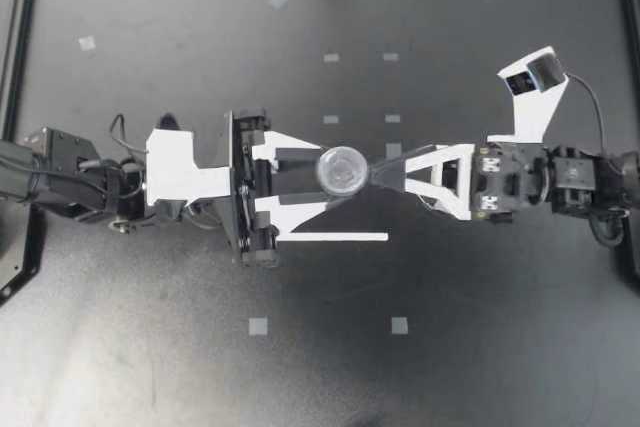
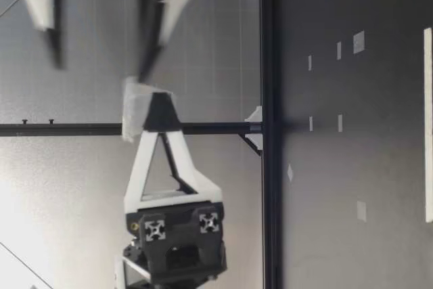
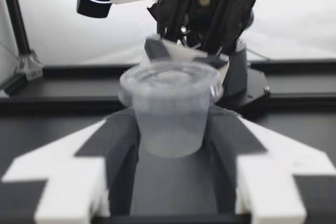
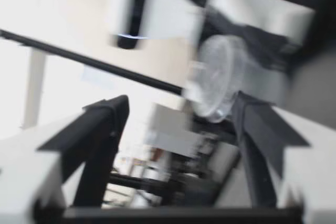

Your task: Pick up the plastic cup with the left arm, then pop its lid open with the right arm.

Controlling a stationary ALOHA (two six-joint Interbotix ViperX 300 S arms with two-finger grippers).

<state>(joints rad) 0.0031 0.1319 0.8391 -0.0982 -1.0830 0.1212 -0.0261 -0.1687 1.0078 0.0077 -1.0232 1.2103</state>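
Observation:
A small clear lidded cup (image 1: 342,169) is held upright, well above the table, with my left gripper (image 1: 322,177) shut on its sides. In the left wrist view the cup (image 3: 170,111) sits between the dark pads (image 3: 122,129). My right gripper (image 1: 378,175) comes from the opposite side, turned so that one finger is above the other. It is open, with its tips right next to the cup's lid. The right wrist view shows the cup (image 4: 218,80) ahead of the spread fingers (image 4: 105,124). In the low view my right gripper (image 2: 101,49) is blurred, just above the cup (image 2: 135,109) and my left gripper (image 2: 159,116).
A long white strip (image 1: 335,237) lies on the black table below the left gripper. Small pale tape squares (image 1: 258,326) dot the surface. Black frame rails (image 1: 18,47) border the table.

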